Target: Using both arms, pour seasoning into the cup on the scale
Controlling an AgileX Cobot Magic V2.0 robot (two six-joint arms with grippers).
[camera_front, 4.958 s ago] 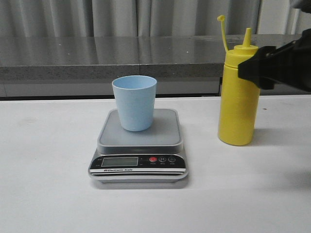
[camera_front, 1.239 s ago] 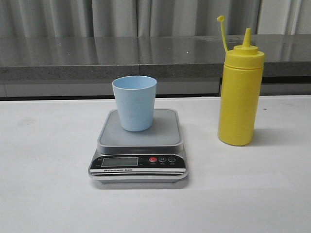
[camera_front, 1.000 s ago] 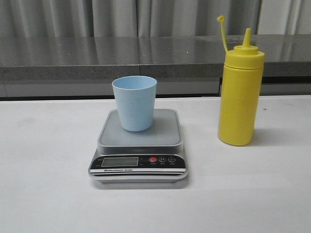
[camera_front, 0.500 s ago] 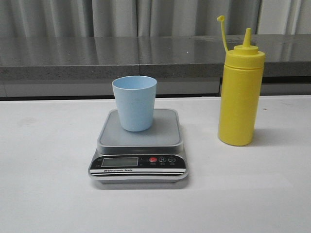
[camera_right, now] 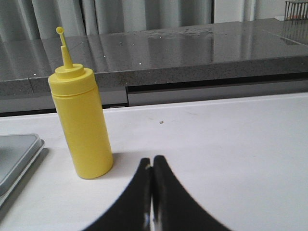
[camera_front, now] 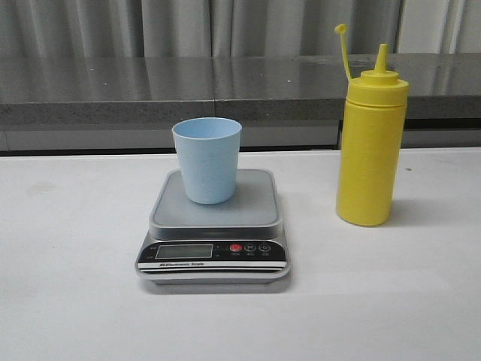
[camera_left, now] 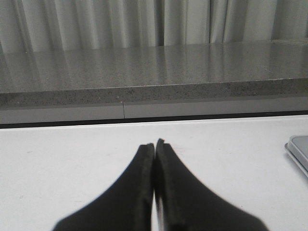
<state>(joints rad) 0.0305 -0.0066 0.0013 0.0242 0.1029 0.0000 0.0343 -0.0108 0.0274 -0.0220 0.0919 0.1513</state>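
Observation:
The pale blue cup stands upright on the platform of the silver scale at the table's middle. The yellow seasoning bottle stands upright on the table to the right of the scale, nozzle uncapped, cap strap sticking up. It also shows in the right wrist view, apart from my right gripper, which is shut and empty. My left gripper is shut and empty over bare table; a corner of the scale shows at that view's edge. Neither gripper shows in the front view.
A grey stone ledge runs along the back of the white table, with curtains behind it. The scale's edge shows in the right wrist view beside the bottle.
Five seconds ago my right gripper was at the bottle's upper right in the front view; it has since left that view. Over the last second nothing has visibly moved.

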